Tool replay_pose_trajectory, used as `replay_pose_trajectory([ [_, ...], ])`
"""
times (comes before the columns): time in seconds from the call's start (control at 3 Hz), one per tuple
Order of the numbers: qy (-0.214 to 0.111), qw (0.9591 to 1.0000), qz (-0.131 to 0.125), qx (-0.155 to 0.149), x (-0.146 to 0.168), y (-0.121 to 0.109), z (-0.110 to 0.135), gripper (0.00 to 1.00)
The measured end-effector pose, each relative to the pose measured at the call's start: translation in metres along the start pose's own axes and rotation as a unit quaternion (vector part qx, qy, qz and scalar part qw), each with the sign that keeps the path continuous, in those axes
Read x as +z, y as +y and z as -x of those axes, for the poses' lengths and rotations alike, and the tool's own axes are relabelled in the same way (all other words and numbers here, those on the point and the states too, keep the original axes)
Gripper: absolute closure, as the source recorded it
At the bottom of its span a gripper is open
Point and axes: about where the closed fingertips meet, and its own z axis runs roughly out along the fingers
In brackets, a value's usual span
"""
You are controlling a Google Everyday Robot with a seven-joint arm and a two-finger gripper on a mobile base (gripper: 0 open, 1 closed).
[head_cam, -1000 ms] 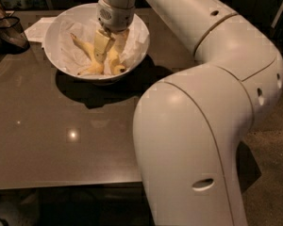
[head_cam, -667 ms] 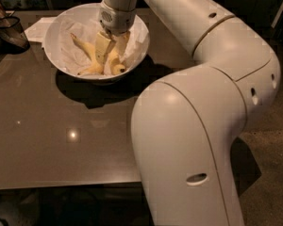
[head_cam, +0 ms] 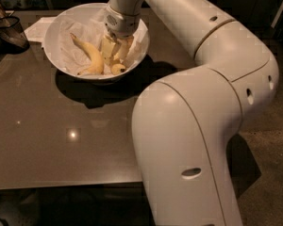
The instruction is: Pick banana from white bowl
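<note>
The white bowl (head_cam: 54,29) stands at the far left of the dark table, lined with crumpled white paper. One yellow banana (head_cam: 92,55) lies curved in the bowl's left-middle. A second yellow banana end (head_cam: 118,69) shows just below the gripper. My gripper (head_cam: 114,51) points down inside the bowl, right of the curved banana and directly over the second one, touching or very close to it. The rest of that second banana is hidden behind the gripper.
A dark glass vessel (head_cam: 7,29) stands at the table's far left edge. A white paper sheet (head_cam: 37,27) lies behind the bowl. My large white arm (head_cam: 188,126) covers the table's right side. The table's front edge (head_cam: 61,185) runs along the bottom.
The gripper stays down in the bowl at nearly the same spot. The arm's big lower link has shifted slightly left. The bananas have not visibly moved.
</note>
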Motion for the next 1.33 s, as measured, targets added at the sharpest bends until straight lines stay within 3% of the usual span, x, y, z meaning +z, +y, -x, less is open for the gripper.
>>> replay_pose_trajectory([
  [0.67,0.004,1.0,0.002,0.004,0.0008,-0.003,0.0007,0.53],
  [1.0,0.005,1.0,0.003,0.005,0.0023,-0.005,0.0015,0.46],
  [1.33,0.009,0.9999,0.007,0.007,0.0107,-0.0085,0.0028,0.47],
])
